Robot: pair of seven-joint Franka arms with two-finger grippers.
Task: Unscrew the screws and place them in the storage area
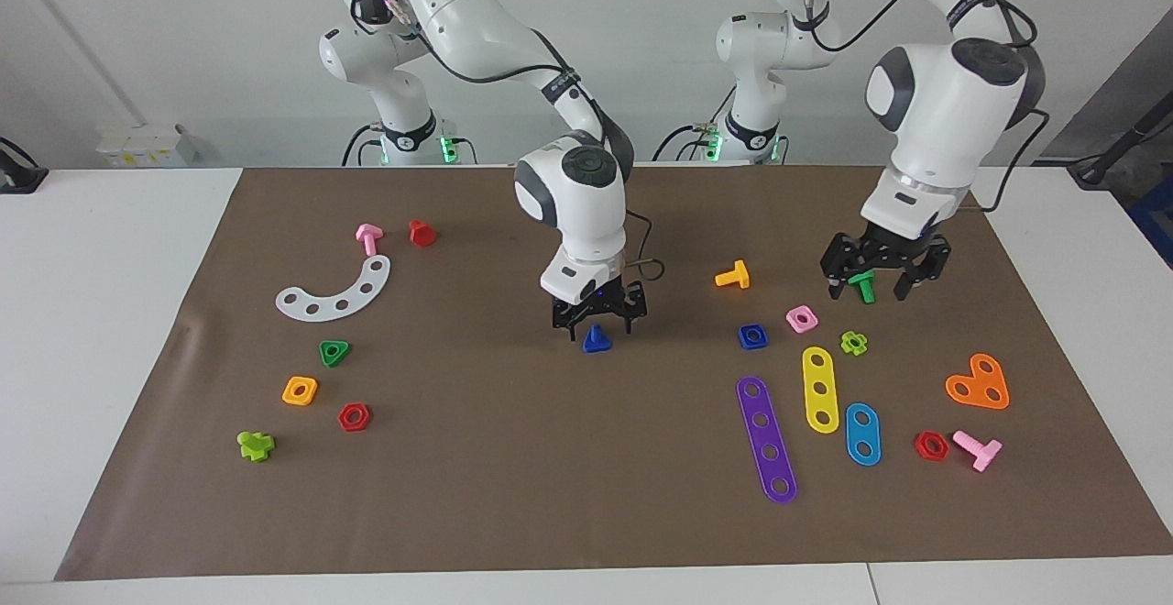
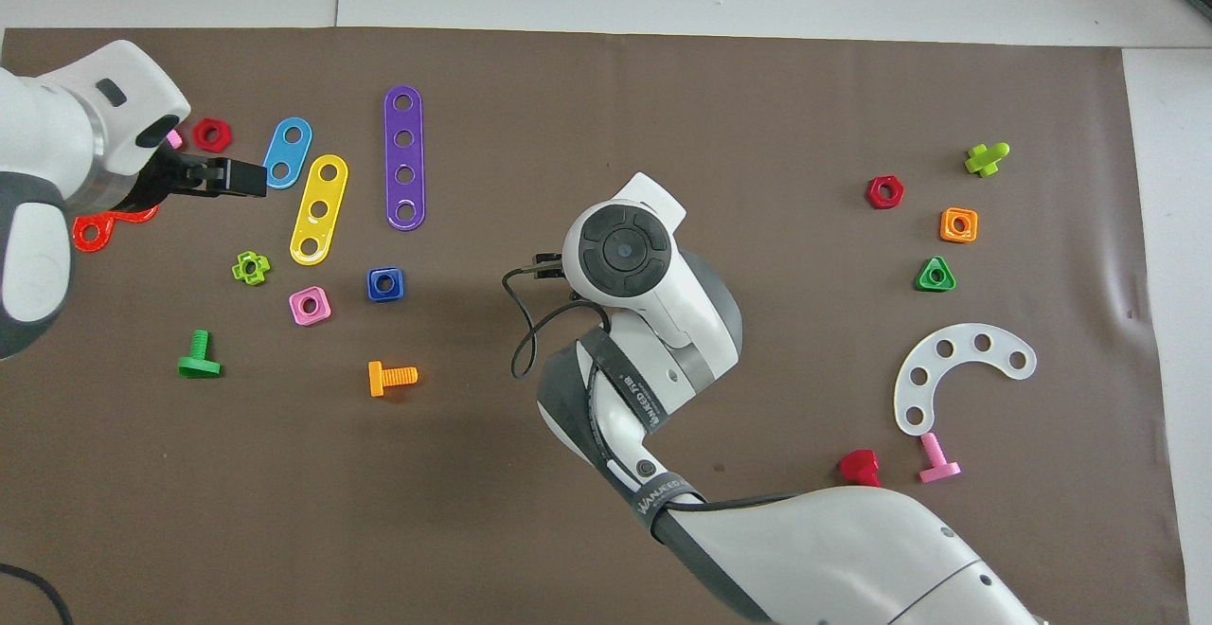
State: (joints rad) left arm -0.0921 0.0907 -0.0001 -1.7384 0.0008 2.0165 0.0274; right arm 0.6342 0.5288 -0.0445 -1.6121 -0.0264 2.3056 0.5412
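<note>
The dark-blue bolt (image 1: 597, 339) stands head down, shaft up, on the brown paper mat (image 1: 513, 477) near its middle. My right gripper (image 1: 600, 330) is low over it and open, with a fingertip on either side of the shaft and not closed on it. In the overhead view the right hand (image 2: 620, 251) hides the bolt. My left gripper (image 1: 869, 286) is open, empty and raised over the loose parts at the left arm's end of the mat; it also shows in the overhead view (image 2: 213, 175). The blue square nut (image 1: 752, 336) lies alone on the mat (image 2: 568, 85).
Near the nut lie a pink nut (image 1: 801, 318), an orange bolt (image 1: 732, 276), a green bolt (image 1: 862, 286), a light-green nut (image 1: 854, 342) and purple (image 1: 766, 440), yellow (image 1: 820, 389) and blue (image 1: 862, 434) strips. A white curved strip (image 1: 337, 291) and several nuts lie at the right arm's end.
</note>
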